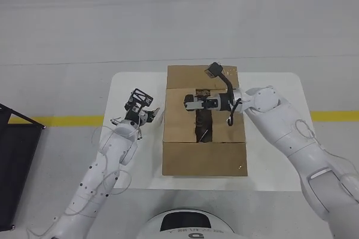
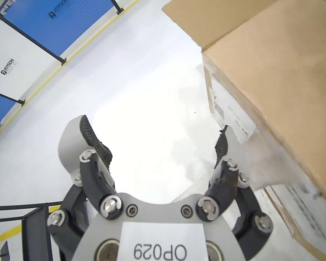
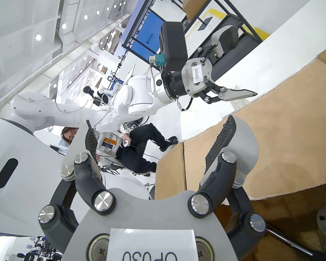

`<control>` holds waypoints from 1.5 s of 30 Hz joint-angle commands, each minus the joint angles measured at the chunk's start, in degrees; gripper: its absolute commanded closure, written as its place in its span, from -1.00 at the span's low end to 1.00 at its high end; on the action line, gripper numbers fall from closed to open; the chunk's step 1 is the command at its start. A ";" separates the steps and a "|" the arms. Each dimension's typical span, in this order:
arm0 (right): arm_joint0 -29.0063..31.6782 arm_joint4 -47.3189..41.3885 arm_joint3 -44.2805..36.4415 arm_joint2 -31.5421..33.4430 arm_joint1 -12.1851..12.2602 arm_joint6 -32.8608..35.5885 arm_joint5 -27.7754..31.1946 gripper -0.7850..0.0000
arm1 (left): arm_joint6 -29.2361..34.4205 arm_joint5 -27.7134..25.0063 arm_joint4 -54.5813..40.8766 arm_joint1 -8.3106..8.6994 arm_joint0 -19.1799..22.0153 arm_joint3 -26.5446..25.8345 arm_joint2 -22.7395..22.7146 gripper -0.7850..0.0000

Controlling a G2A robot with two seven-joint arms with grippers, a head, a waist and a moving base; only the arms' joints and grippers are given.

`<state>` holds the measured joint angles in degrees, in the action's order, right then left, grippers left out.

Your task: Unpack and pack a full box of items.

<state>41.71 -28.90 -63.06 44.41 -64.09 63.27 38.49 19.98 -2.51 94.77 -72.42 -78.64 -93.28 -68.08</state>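
Top view: a brown cardboard box (image 1: 203, 156) with its left and right flaps folded in sits mid-way on the white table (image 1: 137, 167). Dark metal parts (image 1: 202, 126) lie in its opening. The right gripper (image 1: 186, 103) hovers over the opening. The left gripper (image 1: 146, 111) hangs over the table, just beside the box's left wall.

Left wrist view: left jaws are spread wide and empty. The white label (image 2: 233, 120) on the box wall is near one fingertip.

Right wrist view: right jaws are released and empty, above a box flap.
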 commanded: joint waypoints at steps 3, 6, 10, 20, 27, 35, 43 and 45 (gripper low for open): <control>4.26 4.59 -1.87 4.48 1.92 -4.92 -1.77 -1.00 | -2.42 -4.30 -3.14 0.50 -3.13 -1.10 -2.16 -1.00; 7.29 8.10 -5.32 7.39 3.20 -8.01 -6.01 -1.00 | -3.88 -5.83 -5.99 0.61 -3.76 -0.42 -3.36 -1.00; 10.23 11.54 -9.06 9.49 4.16 -10.49 -11.40 -1.00 | -6.02 -7.81 -10.63 0.50 -3.11 0.99 -4.08 -1.00; 17.46 11.15 -13.08 15.89 5.82 -14.92 -15.21 -1.00 | -3.02 -11.63 -16.32 -0.28 2.89 8.16 -1.22 -1.00; 18.06 13.63 -14.69 15.20 5.68 -15.17 -22.05 -1.00 | -2.59 -13.17 -19.63 -0.86 5.57 11.29 0.82 -1.00; 12.71 13.34 -11.61 8.25 3.20 -12.09 -26.57 -1.00 | -3.76 -14.60 -19.97 -1.17 6.48 13.01 2.80 -1.00; 9.64 0.39 -6.80 8.23 1.59 -2.70 -17.05 -1.00 | -5.42 -15.16 -19.56 -1.10 6.61 13.52 2.99 -1.00; 9.18 -1.61 -6.35 8.05 1.33 -0.21 -16.02 -1.00 | -5.53 -15.46 -19.77 -1.08 6.64 13.62 2.95 -1.00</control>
<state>51.18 -29.32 -69.60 52.62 -62.62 61.53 22.01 14.50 -17.80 75.14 -73.51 -72.03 -79.71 -65.12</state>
